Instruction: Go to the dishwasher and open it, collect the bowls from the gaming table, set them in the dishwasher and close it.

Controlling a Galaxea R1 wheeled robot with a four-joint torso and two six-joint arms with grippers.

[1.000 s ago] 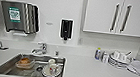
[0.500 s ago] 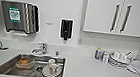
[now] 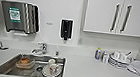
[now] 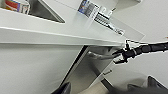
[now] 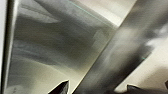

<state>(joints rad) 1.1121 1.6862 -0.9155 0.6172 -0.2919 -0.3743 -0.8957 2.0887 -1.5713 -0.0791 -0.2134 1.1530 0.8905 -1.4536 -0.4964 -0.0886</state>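
The white counter [image 3: 87, 73] and sink [image 3: 10, 68] look the same as before; the right gripper's [image 5: 97, 87] dark fingertips [image 5: 61, 88] spread apart around the dishwasher [image 5: 50, 50] bar handle [image 5: 120, 57]; left fingers, spread apart and empty.

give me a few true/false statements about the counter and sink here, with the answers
1. The sink has dishes in it. True: a cup on a saucer and a container with something brown sit in the basin.
2. The paper towel dispenser hangs on the wall to the right of the black soap dispenser. False: it hangs to its left.
3. A stack of plates with cups on top stands on the counter right of the sink. True.
4. The upper cabinet doors stand open. False: they are closed.
5. The faucet is running. False: no water is seen flowing.
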